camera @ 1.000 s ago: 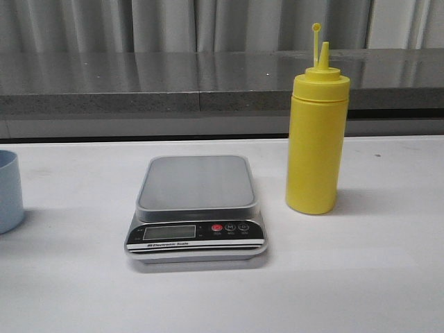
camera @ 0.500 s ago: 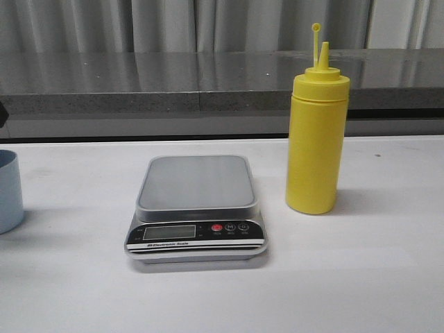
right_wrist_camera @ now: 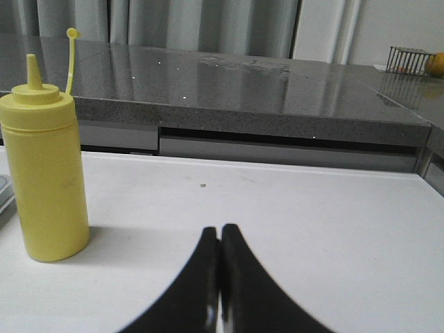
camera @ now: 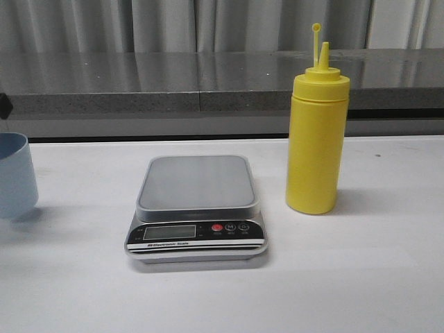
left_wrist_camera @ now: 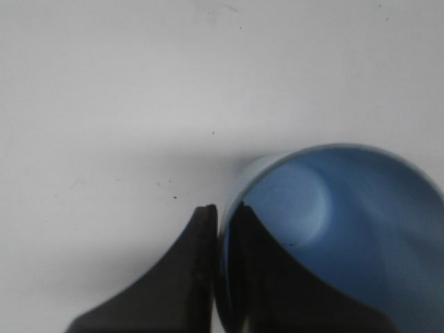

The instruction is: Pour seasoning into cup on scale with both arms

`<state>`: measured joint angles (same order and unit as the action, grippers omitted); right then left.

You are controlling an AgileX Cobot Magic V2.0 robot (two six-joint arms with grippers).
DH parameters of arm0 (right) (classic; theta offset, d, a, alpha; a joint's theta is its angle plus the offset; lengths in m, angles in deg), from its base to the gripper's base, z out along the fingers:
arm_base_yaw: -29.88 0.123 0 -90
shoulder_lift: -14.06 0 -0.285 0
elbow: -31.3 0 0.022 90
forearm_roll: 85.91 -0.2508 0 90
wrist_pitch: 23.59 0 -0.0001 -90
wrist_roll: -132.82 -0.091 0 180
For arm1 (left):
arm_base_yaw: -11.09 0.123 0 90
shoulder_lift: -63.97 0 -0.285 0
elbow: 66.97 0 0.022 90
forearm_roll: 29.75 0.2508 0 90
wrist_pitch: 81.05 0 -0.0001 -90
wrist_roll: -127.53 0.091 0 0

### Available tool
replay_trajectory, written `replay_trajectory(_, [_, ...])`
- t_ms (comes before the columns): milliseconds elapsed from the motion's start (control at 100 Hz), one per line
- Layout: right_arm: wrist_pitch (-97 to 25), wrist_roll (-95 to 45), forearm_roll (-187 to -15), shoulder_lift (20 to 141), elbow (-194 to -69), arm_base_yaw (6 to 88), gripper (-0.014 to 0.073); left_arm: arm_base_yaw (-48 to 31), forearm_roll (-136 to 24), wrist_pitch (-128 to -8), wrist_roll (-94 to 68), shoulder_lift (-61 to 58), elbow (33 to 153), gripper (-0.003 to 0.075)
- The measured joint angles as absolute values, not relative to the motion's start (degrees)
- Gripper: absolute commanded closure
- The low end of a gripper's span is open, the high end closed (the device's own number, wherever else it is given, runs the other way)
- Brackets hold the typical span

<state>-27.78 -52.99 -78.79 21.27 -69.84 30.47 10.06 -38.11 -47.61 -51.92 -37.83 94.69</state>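
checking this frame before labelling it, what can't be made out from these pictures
- Scale: LCD digits too small in the front view; nearly off-frame in the right wrist view.
- Cup: cut by the front view's left edge; its base is hidden in the left wrist view.
- Left hand: pinches the cup rim; only a dark sliver shows in the front view.
- Seasoning bottle: opaque, fill level unseen.

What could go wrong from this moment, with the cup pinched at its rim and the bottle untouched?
1. The left gripper pinches only the cup wall at the rim, one finger inside, one outside; the cup looks tilted and could slip or swing.
2. The scale platform is raised, so a low carry might clip its edge.
3. The seasoning is tall and its cap is off; a clumsy grasp by the shut right gripper could tip it.
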Motion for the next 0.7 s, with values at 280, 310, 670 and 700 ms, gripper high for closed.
replay_trajectory(280, [-27.78,-52.99,-78.79,21.27,-69.84,30.47,0.0713,4.96,-38.29,-37.74,-51.92,-37.08,105.25,0.0739])
replay_trajectory(310, [-27.78,-52.99,-78.79,21.27,-69.84,30.47,0.0713,4.04,-38.29,-36.91,-51.92,-37.08,106.5,0.0739])
replay_trajectory(670, [-27.78,-52.99,-78.79,21.27,-69.84,30.47,0.0713,-6.78,-38.53,-31.37,-51.92,-42.54,121.36,0.0739])
replay_trajectory(700, [-27.78,-52.99,-78.79,21.27,-69.84,30.47,0.0713,-7.44,-38.53,-30.81,-51.92,-43.53,122.39,0.0739])
